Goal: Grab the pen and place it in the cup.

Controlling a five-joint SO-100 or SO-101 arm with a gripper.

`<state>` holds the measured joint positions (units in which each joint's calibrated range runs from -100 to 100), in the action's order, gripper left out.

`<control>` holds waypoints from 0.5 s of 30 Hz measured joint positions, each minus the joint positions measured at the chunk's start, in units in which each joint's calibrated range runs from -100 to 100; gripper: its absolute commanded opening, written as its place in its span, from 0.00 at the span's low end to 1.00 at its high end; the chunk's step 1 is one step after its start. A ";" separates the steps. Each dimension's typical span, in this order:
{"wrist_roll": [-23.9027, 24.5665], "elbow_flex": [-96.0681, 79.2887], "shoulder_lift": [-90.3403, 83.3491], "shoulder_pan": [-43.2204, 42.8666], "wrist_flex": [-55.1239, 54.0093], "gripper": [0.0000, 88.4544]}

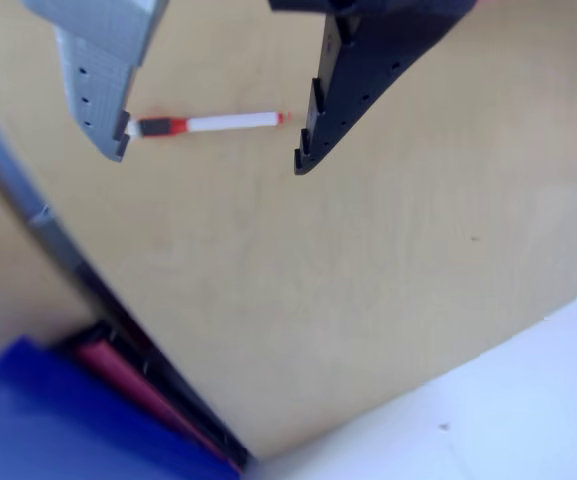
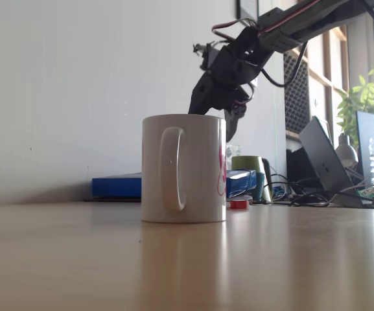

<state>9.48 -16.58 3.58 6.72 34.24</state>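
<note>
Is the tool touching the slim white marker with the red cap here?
Cannot tell. In the other view the open tool straddles the slim white marker with the red cap; the grey finger's tip overlaps the cap end, but height above the wooden table is unclear.

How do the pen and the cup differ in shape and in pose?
The pen is slim and lies flat on the table; the cup is wide and stands upright. The pen has a red cap; the cup has a handle. Both are mainly white. The open pincer is above the pen.
</note>
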 measured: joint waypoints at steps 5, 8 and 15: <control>5.86 2.84 7.58 -0.15 -0.08 0.44; 9.33 3.90 10.69 -0.07 -0.08 0.44; 13.83 5.59 12.72 -0.22 -0.08 0.42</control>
<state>23.30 -10.99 16.29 6.49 34.15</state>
